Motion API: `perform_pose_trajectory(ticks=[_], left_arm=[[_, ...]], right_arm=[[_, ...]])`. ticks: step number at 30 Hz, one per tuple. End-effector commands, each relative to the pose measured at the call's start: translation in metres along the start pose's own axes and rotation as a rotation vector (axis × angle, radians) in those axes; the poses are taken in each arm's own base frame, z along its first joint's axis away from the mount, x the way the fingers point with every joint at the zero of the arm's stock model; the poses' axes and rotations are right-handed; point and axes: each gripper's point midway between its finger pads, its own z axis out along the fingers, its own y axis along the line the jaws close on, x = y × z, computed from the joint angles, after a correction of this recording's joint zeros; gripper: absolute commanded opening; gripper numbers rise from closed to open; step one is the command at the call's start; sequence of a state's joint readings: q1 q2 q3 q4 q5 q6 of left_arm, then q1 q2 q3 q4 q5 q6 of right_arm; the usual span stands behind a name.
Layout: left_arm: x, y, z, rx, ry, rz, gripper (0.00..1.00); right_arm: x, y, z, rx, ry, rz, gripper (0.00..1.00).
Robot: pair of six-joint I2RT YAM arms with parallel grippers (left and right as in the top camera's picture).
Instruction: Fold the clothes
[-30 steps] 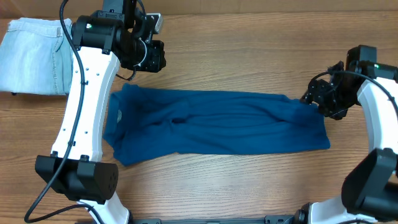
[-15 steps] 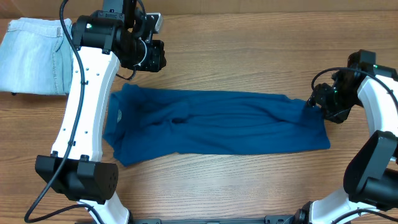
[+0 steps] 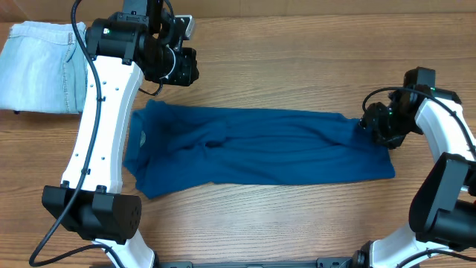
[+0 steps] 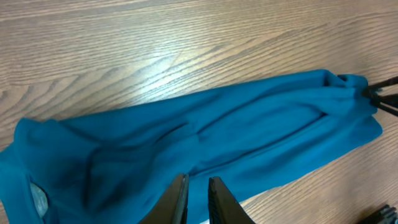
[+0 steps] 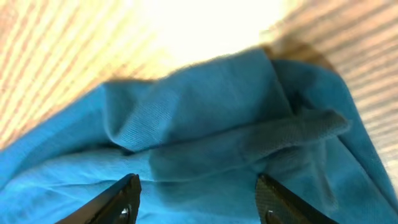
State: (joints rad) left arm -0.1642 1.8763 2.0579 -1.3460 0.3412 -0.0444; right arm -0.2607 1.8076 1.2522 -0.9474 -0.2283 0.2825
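I am logging pale jeans (image 3: 41, 67) lying at the table's (image 3: 297, 52) far-left corner, apart from the teal polo shirt (image 3: 260, 152) stretching left to right mid-table, with the left arm's white link (image 3: 97, 141) crossing above its left edge. The left gripper (image 4: 197, 200) is hovering past the shirt's far-left end, fingers nearly together and empty. The right gripper (image 5: 198, 199) is sitting over the right end, fingers spread astride a bunched fold.

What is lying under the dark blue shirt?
The shirt lies on the wooden table, whose bare top shows around it. Anything directly beneath the fabric is covered and cannot be seen.
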Motion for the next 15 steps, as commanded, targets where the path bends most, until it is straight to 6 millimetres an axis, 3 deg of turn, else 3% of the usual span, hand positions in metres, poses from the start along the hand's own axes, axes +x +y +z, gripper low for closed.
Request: perform_pose_trajectory(ticks=[1, 9, 12, 15], left_arm=[[-0.001, -0.006, -0.004, 0.016, -0.009, 0.029, 0.15], [0.001, -0.005, -0.004, 0.016, 0.0, 0.026, 0.15], [0.001, -0.005, -0.004, 0.016, 0.0, 0.026, 0.16], [0.001, -0.005, -0.004, 0.016, 0.0, 0.026, 0.16]], right_arm=[[0.002, -0.005, 0.009, 0.019, -0.001, 0.03, 0.62], [0.016, -0.016, 0.032, 0.045, 0.066, 0.051, 0.57], [0.016, -0.016, 0.033, 0.044, 0.066, 0.051, 0.29], [0.017, -0.017, 0.033, 0.045, 0.068, 0.052, 0.19]])
